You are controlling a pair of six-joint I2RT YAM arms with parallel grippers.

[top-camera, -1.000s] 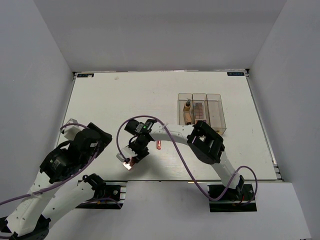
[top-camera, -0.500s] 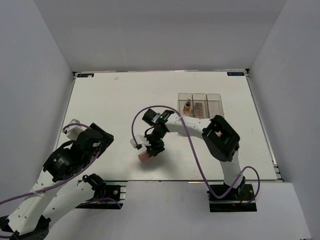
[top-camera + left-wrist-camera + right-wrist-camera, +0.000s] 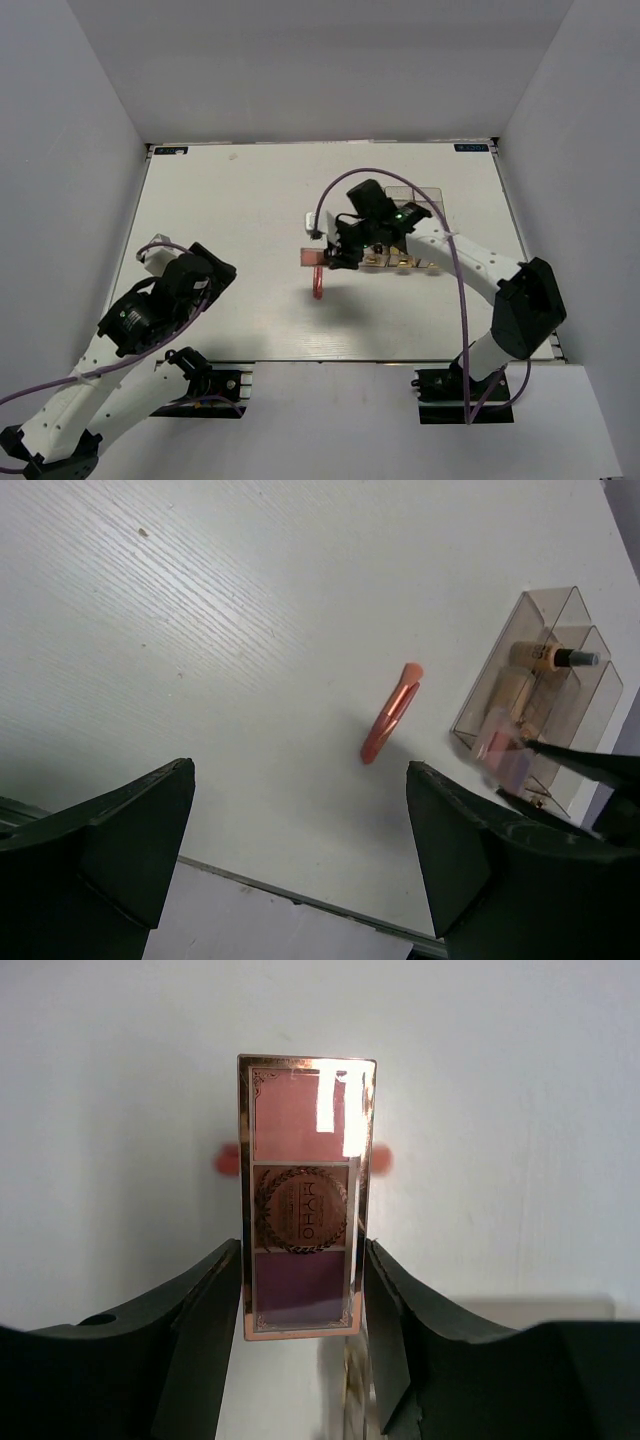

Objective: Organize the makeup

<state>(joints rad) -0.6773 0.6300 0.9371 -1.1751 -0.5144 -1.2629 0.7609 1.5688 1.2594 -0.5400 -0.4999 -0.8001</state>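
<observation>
- Carrying an eyeshadow palette: the right gripper pinches its lower half, aloft just beside the clear organiser box.
- Next move, I judge: line it up over a free compartment and lower it in.
- The pink stick lies on the worktop beneath that gripper.
- The left gripper gapes wide, holding nothing.
- The palette's emblem seems to read "HYHO".

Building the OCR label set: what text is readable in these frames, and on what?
"MYHO" (best reading, turned sideways inside a round crest): on the eyeshadow palette held in the right gripper.
Far-left blue sticker and far-right blue sticker in the top view: too small to read.
Nothing else is legible.
</observation>
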